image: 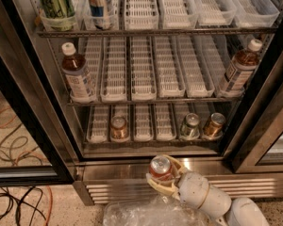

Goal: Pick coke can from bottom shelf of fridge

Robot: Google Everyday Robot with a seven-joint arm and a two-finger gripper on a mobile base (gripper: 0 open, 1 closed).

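I've got the coke can [159, 167] clenched in the pincer [161, 173], silver top facing the camera; I can't read its lettering. It's clear of the fridge [33, 107], in front of the louvred base [118, 188], with the bottom shelf [151, 143] above and beyond the pincer. I judge the pick essentially done; only carrying it away remains. Beyond the pincer, a brownish can [118, 127] and a green-silver can [190, 125] sit shelved, labels unreadable.

Two tea bottles, one left [78, 76] and one right [238, 69], sit at the ends of the middle rack [151, 99]. Lower down there's a brownish can [118, 127] on the left, with a green-silver can [190, 125] and a gold can [213, 124] side by side on the right. Cables [9, 140] lie on the floor [52, 211], and crinkly plastic [151, 213] sits right under the pincer [161, 173], low out front.
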